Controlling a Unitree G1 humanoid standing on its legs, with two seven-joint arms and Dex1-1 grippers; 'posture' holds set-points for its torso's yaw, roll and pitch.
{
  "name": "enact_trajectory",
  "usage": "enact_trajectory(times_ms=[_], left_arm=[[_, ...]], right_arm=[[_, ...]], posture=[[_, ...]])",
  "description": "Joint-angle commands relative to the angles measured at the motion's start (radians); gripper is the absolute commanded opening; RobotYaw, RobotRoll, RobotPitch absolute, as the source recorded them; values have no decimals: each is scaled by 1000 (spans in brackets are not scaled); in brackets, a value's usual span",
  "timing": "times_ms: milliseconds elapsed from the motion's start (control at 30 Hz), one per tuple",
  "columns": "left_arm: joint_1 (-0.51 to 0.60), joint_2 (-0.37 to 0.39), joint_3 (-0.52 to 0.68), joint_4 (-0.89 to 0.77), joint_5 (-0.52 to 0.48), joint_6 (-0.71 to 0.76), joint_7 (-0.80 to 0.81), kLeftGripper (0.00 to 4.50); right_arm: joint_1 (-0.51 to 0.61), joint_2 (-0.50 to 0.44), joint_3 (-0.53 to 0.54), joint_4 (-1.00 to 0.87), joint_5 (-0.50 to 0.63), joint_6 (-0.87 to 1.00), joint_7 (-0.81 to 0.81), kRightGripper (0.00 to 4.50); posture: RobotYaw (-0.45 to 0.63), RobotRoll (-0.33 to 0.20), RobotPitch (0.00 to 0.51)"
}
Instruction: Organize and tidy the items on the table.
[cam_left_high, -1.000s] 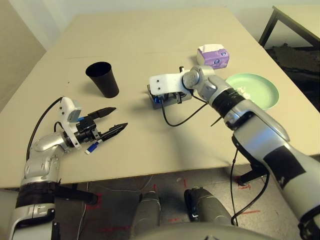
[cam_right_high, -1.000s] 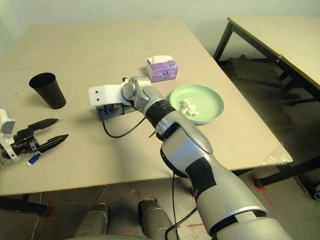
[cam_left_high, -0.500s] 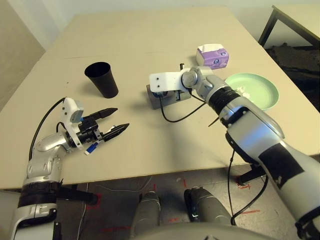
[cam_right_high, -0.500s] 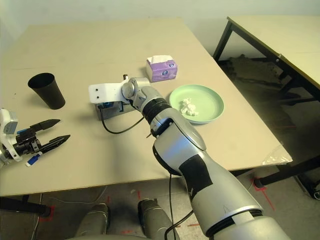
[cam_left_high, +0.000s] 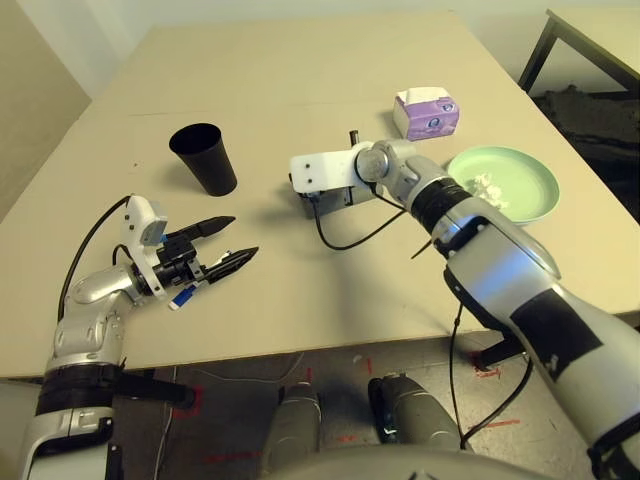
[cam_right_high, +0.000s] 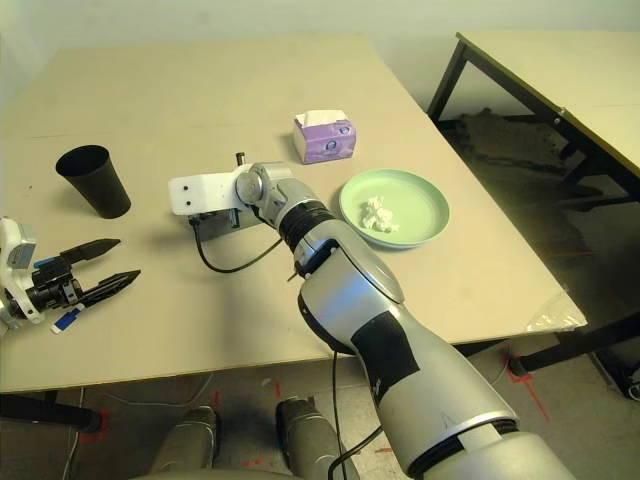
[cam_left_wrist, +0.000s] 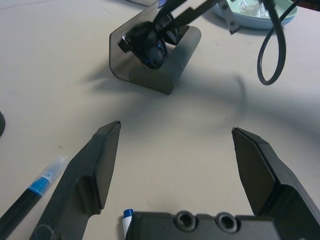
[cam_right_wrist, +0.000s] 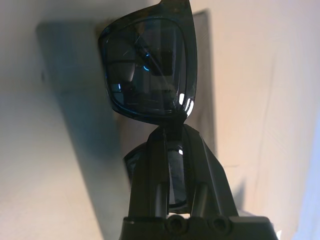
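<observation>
My right gripper (cam_right_wrist: 167, 132) is shut on the bridge of the black sunglasses (cam_right_wrist: 147, 70) and holds them just above the open grey glasses case (cam_left_wrist: 165, 75) at mid-table. My left gripper (cam_left_high: 240, 235) hovers open near the table's (cam_left_high: 300, 60) front left edge, nothing between its fingers. Under it lie the white marker with a blue cap (cam_left_high: 183, 296) and the blue-black pen (cam_left_wrist: 30, 192). The black cup (cam_left_high: 205, 158) stands upright beyond the left gripper. On the right, the crumpled white tissue (cam_left_high: 490, 185) lies on the green plate (cam_left_high: 530, 205).
A purple tissue box (cam_left_high: 427, 113) sits behind the green plate. A black cable (cam_left_high: 350, 235) loops from my right wrist back to the arm. A second, black-legged table (cam_right_high: 560, 70) stands off to the right.
My right wrist has swung slightly left over the case, still holding the sunglasses. The left arm has hardly moved and stays open.
</observation>
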Motion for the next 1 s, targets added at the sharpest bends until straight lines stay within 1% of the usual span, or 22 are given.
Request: enact_trajectory(times_ms=[33, 200, 367, 533, 600, 633, 767, 833, 867, 933, 967, 1000], left_arm=[[16, -3, -9, -15, 4, -2, -7, 4500], [22, -4, -9, -21, 2, -2, -9, 4500], [17, -5, -10, -16, 5, -4, -10, 4500], [17, 0, -11, -14, 7, -4, -15, 4500], [16, 2, -10, -13, 7, -3, -16, 4500], [16, 3, -10, -12, 7, -4, -17, 4500], [15, 3, -10, -8, 9, -5, -18, 4500], [14, 3, -10, -4, 11, -7, -19, 4500], [13, 3, -10, -2, 11, -8, -20, 4500], [11, 3, -10, 4, 12, -11, -21, 4500], [11, 3, -10, 6, 13, -11, -22, 4500], [11, 2, -10, 8, 13, -13, -22, 4500]], right_arm=[[14, -5, -6, 13, -15, 36, 9, 160], [20, -6, -9, 11, -16, 47, 21, 160], [25, 6, -24, 3, 5, 56, 88, 160], [28, 7, -31, -4, 2, 60, 96, 160], [25, 6, -35, -6, 3, 59, 92, 909], [21, 4, -38, -7, 4, 59, 93, 1151], [-15, -13, -59, -24, 9, 57, 120, 2533], [-53, -31, -82, -50, 30, 57, 162, 3190], [-75, -40, -99, -67, 47, 61, 189, 3640], [-117, -66, -137, -116, 88, 77, 264, 4348], [-126, -75, -147, -134, 101, 85, 290, 4469], [-132, -86, -170, -167, 130, 114, 342, 4469]], posture=[[16, 0, 135], [15, 0, 138], [12, 0, 137], [10, 0, 133], [9, 0, 131], [7, 0, 131], [1, 0, 130], [-4, 0, 130], [-6, 0, 129], [-9, 0, 127], [-9, 0, 127], [-11, 0, 124]])
